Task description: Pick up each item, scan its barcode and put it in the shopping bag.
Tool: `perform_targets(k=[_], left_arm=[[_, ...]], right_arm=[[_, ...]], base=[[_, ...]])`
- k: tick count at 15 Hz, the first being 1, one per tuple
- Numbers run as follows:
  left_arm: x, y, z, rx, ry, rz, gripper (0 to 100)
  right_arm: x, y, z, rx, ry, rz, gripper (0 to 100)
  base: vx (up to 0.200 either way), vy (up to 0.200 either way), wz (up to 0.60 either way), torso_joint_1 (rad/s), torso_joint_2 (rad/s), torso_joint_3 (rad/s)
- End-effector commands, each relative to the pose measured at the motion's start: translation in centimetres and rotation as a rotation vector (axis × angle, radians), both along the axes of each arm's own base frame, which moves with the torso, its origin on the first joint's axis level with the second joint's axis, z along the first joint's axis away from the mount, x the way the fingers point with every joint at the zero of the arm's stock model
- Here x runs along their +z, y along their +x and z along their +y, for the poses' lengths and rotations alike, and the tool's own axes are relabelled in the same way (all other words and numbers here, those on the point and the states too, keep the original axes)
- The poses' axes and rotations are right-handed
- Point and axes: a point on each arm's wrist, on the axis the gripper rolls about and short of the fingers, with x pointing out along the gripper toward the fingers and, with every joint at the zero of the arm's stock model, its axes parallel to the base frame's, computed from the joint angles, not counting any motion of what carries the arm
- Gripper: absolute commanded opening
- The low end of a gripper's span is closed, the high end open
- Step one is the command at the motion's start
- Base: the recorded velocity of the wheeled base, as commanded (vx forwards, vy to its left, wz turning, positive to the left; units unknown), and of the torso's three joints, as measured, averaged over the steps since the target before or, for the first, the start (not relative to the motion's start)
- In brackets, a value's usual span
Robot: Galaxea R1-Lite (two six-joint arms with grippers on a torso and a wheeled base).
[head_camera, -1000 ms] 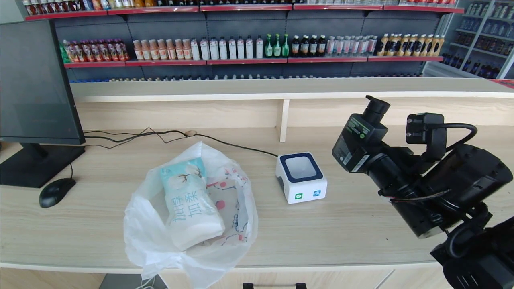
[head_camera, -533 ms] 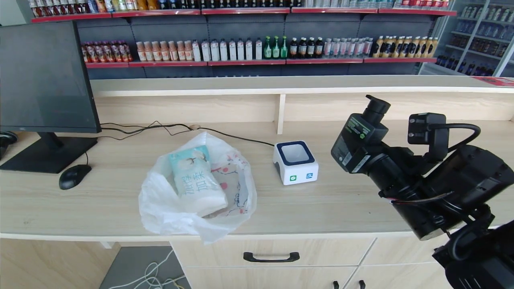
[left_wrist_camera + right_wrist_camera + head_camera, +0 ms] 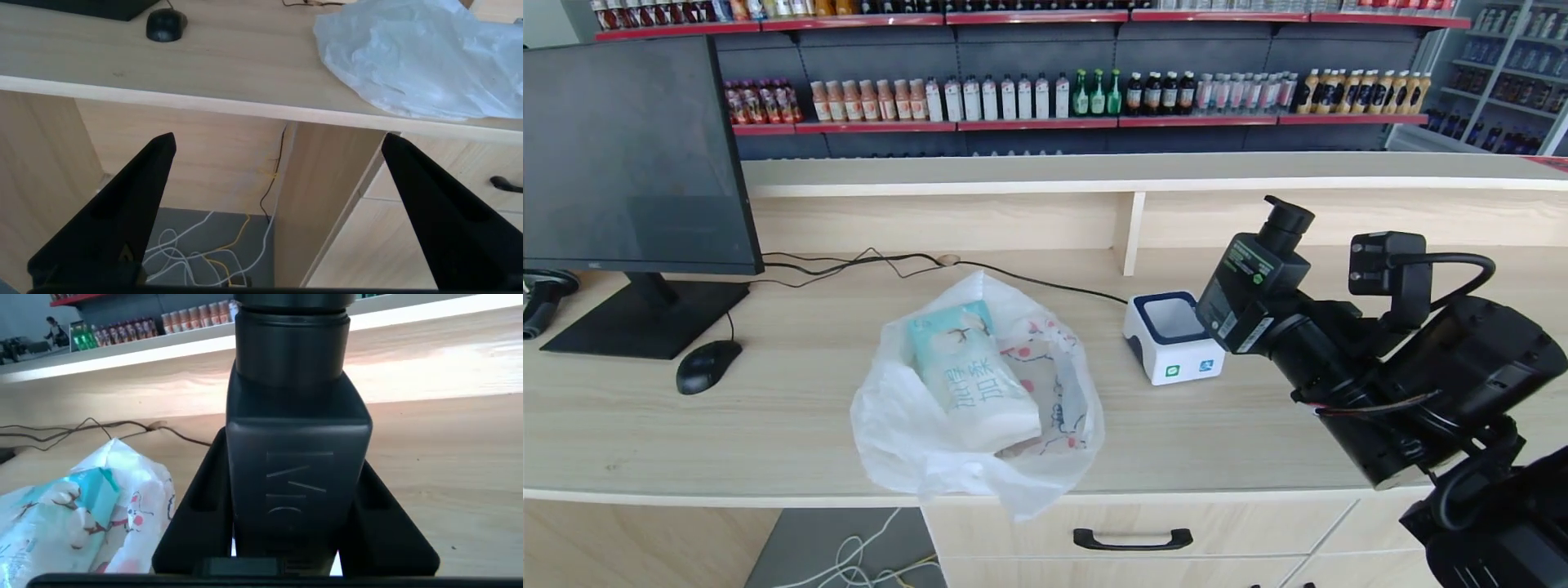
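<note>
Black bottle, round cap uppermost, clamped in the right jaws and held tilted above the worktop, at 3 o'clock of the white scanner. Shopping bag lies open at 8 o'clock of the scanner, a tissue pack inside. Mouse at 9 o'clock of the bag. Left jaws stand wide, holding nothing, below the worktop's front edge
</note>
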Motion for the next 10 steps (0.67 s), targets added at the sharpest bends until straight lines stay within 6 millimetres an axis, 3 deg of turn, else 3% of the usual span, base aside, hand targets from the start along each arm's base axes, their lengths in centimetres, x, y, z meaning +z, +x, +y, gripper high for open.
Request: perform_targets(k=[1,2,10], left_arm=[[0.01,0.00,0.00,0.000,-0.001,-0.001,100],[0.01,0.00,0.00,0.001,-0.001,-0.001,100],[0.01,0.00,0.00,0.000,0.002,-0.001,100]], right_arm=[[-0.06,0.01,0.07,0.002,-0.001,0.001,0],[-0.06,0.01,0.07,0.002,0.000,0.001,0],[0.20,-0.09,0.01,0.003,0.008,-0.006,0]], base=[[0.000,0.200,0.00,-0.002,0.01,0.002],[0.000,0.200,0.00,0.002,0.01,0.002],[0.000,0.000,0.00,0.000,0.00,0.000]])
